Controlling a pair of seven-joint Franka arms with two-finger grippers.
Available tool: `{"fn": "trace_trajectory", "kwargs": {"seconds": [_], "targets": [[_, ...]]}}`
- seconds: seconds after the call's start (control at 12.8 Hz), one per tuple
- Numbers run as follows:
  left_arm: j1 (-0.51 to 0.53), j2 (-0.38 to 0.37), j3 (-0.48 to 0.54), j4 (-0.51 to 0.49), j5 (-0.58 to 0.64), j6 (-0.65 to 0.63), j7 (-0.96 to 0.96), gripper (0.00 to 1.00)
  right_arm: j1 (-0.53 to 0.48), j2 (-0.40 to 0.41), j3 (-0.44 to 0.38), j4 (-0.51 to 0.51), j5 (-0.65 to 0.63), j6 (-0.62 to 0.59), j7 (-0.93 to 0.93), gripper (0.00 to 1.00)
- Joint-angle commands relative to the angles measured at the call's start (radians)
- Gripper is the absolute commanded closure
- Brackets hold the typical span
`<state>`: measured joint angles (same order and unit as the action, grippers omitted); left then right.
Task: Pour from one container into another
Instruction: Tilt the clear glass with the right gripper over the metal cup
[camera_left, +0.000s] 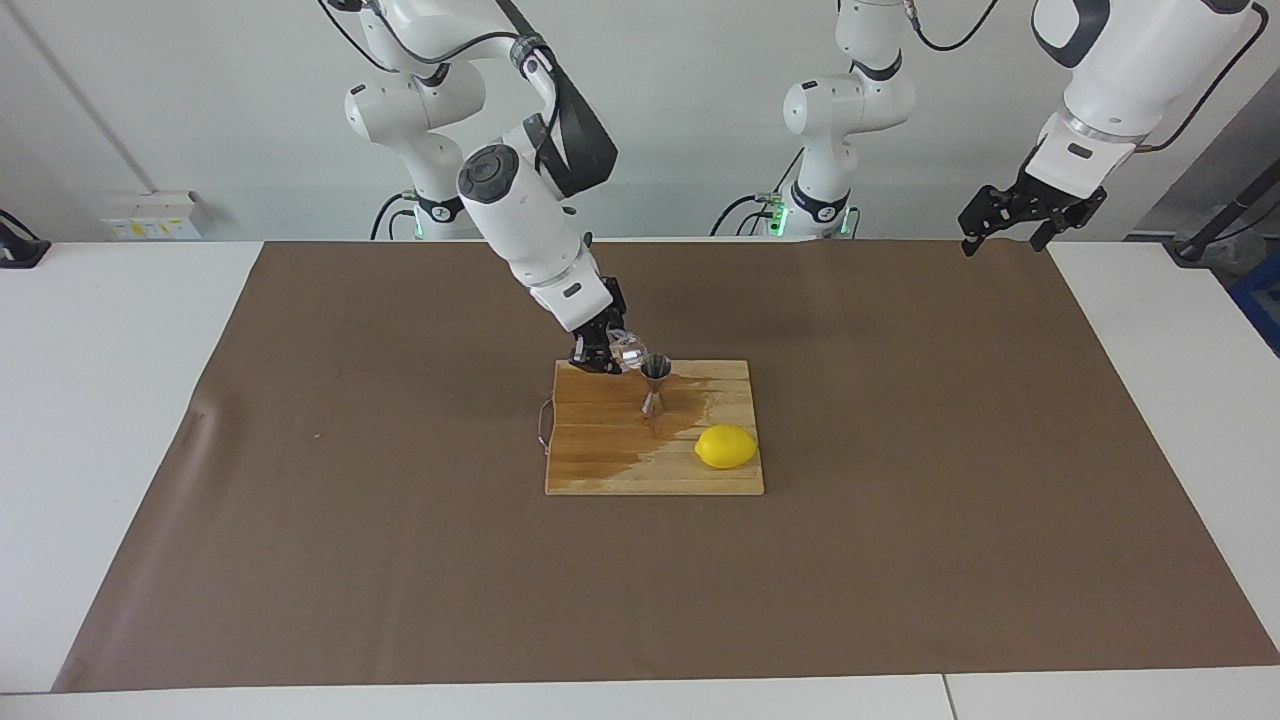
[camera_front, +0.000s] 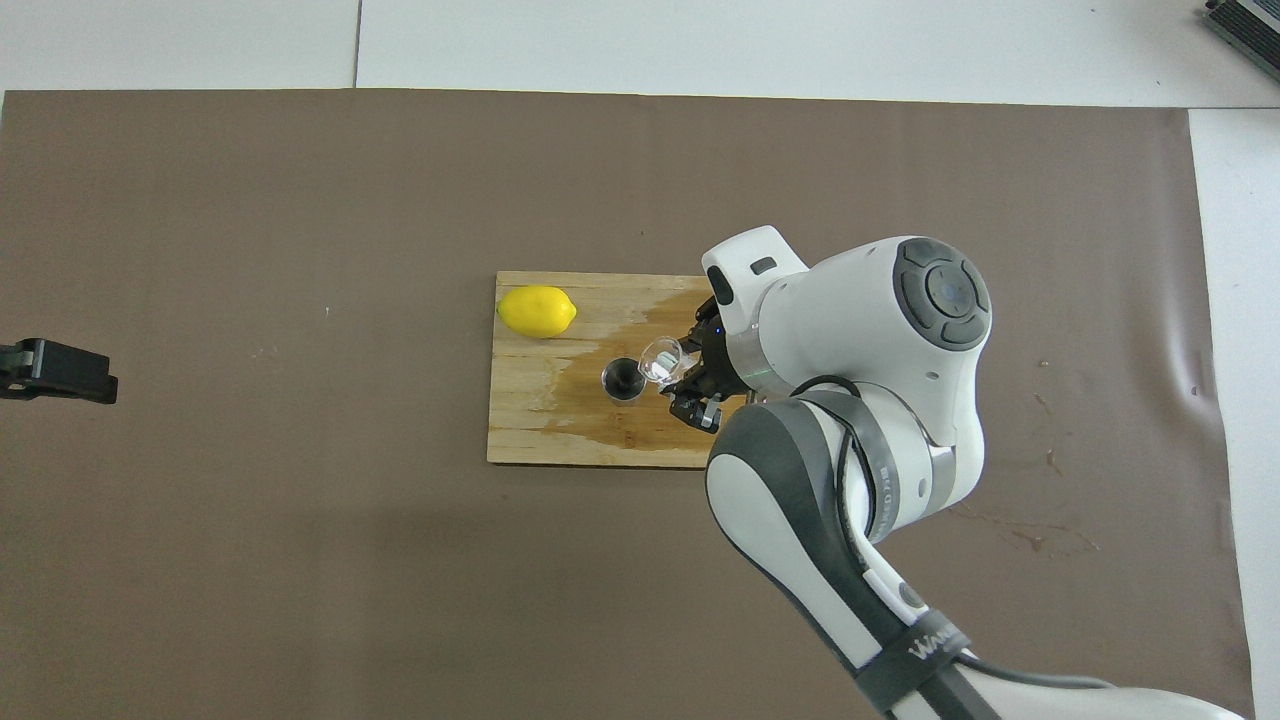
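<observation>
Glass cup (camera_left: 627, 349) tilted, clamped in right gripper (camera_left: 604, 356) over cutting board (camera_left: 600, 470) — rim just beside jigger (camera_left: 655, 384), upright on board's wet patch. Lemon (camera_left: 726, 446) on board too. Left gripper (camera_left: 1030, 211) parked aloft, jaws apart. Arm lettering unreadable.

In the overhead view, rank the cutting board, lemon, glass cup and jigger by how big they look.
1. Cutting board, by far the largest.
2. Lemon.
3. Glass cup and jigger: they look about alike. The cup is raised and tipped in the right gripper, nearer the camera, and only the jigger's mouth shows, so I won't rank them.
</observation>
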<state>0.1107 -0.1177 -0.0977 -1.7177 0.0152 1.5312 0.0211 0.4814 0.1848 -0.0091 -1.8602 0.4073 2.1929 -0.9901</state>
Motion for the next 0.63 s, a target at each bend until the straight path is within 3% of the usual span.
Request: {"fn": "trace_trajectory", "kwargs": {"seconds": [0.0,0.55], "targets": [[0.009,-0.02,-0.005,-0.02,0.009,-0.003,-0.001,0.0,0.011,0.01,-0.009,0.023,-0.048,-0.018,0.041,1.0],[0.009,-0.02,-0.005,-0.02,0.009,-0.003,-0.001,0.0,0.029,0.012,-0.011,0.05,-0.119,-0.022,0.108,1.0]]}}
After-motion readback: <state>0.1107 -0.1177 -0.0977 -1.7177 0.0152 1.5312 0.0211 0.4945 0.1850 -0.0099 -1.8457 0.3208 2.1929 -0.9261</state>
